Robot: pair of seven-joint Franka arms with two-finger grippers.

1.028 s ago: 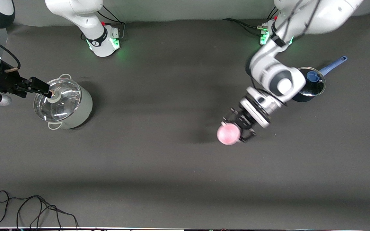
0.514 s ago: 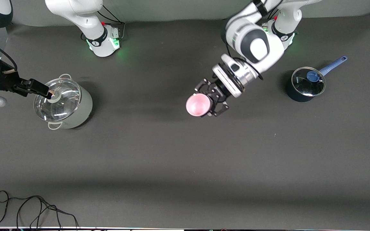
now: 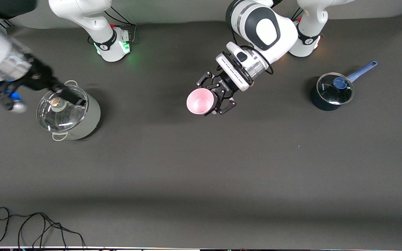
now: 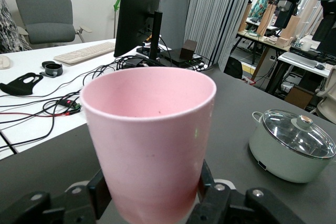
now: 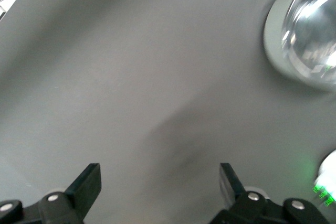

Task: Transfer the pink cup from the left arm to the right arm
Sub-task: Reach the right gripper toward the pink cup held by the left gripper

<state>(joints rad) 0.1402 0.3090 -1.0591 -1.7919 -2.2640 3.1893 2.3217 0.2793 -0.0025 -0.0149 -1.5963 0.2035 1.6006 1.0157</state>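
The pink cup is up in the air over the middle of the table, tilted so its open mouth shows in the front view. My left gripper is shut on the cup's lower part. In the left wrist view the cup fills the middle, with the black fingers pressed against both sides of its base and my left gripper around it. My right gripper is blurred over the lid of the big pot. In the right wrist view it is open and empty above bare mat.
A pale green pot with a glass lid stands toward the right arm's end; it also shows in both wrist views. A small dark saucepan with a blue handle stands toward the left arm's end. A black cable lies at the near edge.
My left arm has carried the cup from near the saucepan toward the middle and tipped its mouth up. My right arm has swung, and its gripper has moved through the air high above the pot lid.
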